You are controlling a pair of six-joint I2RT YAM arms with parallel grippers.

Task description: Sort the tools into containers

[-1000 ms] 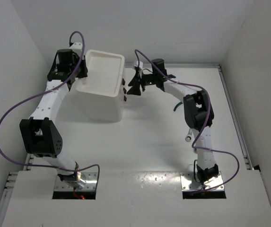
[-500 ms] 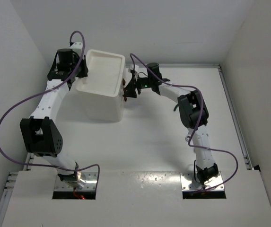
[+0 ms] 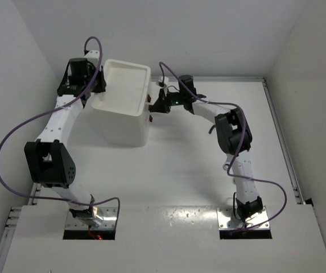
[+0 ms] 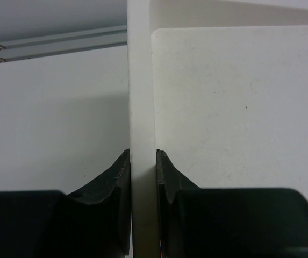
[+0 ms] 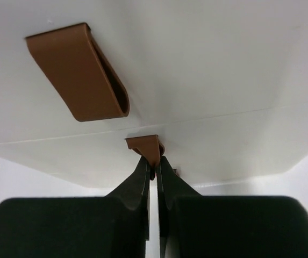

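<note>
The white cabinet stands at the back left, its shallow tray top showing nothing inside. My left gripper is shut on the cabinet's left rim, one finger either side of the thin white wall. My right gripper is at the cabinet's right face, shut on a small brown-red drawer handle. A second handle sits above it in the right wrist view. Of the tools, only a silver wrench end peeks out beside the right arm; the others are hidden or out of view.
A dark slim object lies partly under the right forearm. The right arm arcs across the middle of the table. An aluminium rail runs along the table's right side, and walls close in on both sides.
My right gripper closed on the handle. The left gripper kept its hold on the rim.
</note>
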